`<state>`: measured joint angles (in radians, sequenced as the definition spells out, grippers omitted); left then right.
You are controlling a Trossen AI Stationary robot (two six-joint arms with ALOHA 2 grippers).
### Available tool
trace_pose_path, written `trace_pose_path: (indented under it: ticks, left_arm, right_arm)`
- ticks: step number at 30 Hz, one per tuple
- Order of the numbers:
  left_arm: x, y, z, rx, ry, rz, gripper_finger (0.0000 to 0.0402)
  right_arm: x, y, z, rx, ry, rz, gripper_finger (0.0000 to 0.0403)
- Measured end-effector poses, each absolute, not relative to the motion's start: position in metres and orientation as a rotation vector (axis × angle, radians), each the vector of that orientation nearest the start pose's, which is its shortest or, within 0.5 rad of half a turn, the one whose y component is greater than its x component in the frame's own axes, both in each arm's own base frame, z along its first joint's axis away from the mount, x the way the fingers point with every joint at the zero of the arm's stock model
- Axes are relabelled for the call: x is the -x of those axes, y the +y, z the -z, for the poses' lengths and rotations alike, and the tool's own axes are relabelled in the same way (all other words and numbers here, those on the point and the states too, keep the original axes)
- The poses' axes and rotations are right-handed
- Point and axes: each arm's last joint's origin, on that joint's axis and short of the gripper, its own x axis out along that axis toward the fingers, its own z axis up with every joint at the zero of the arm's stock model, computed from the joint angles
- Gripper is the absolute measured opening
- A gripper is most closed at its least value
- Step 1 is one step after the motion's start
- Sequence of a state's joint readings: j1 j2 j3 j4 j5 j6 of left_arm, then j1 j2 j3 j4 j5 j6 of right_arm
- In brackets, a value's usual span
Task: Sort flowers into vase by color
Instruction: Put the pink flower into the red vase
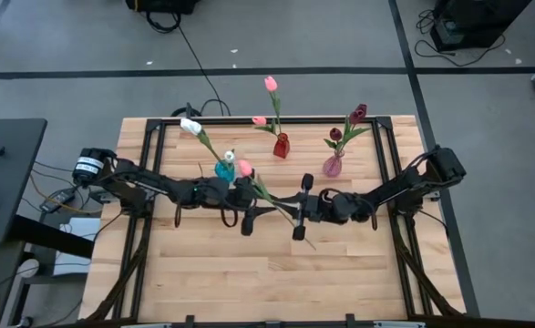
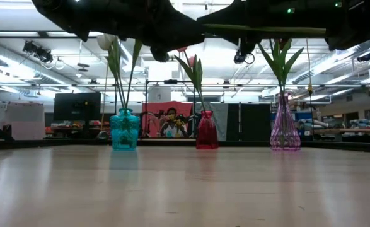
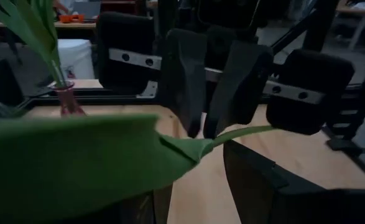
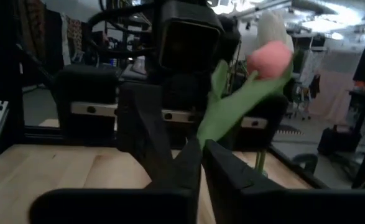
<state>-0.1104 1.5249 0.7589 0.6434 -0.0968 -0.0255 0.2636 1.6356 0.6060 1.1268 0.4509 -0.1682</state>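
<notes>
Pale wooden boards form the desk (image 1: 212, 264), on which three vases are stood in a row: a teal vase (image 1: 224, 169) with a white tulip (image 1: 190, 126), a red vase (image 1: 281, 146) with pink tulips (image 1: 271, 84), and a purple vase (image 1: 333, 165) with maroon tulips (image 1: 358, 113). Above the desk's middle, one pink tulip (image 1: 245, 168) is held aloft between both arms. The right gripper (image 1: 298, 211) is seen with its jaws clamped on the stem. The left gripper (image 1: 241, 213) is placed around the same stem with its jaws apart.
</notes>
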Motion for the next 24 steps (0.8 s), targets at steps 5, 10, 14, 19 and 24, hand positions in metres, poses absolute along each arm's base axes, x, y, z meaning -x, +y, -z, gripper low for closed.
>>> trace_pose_path:
  ticks: [5, 10, 14, 19, 24]
  left_arm:
    - [-0.32, -0.031, -0.225, -0.045, 0.156, -0.051, 0.0144]
    - [-0.319, -0.03, -0.221, -0.077, 0.211, -0.082, 0.0144]
    - [-0.318, -0.03, -0.22, -0.079, 0.22, -0.082, 0.0144]
    - [-0.318, -0.029, -0.221, -0.107, 0.215, -0.096, 0.0144]
    - [-0.318, -0.029, -0.221, -0.139, 0.204, -0.093, 0.0144]
  right_arm:
    - [-0.302, 0.065, -0.195, 0.109, -0.052, 0.2, 0.008]
    - [-0.302, 0.065, -0.191, 0.121, -0.02, 0.19, 0.0106]
    - [-0.303, 0.062, -0.189, 0.097, -0.002, 0.209, 0.0108]
    - [-0.304, 0.055, -0.187, 0.058, 0.009, 0.227, 0.0107]
    - [-0.305, 0.051, -0.186, 0.048, 0.024, 0.215, 0.0104]
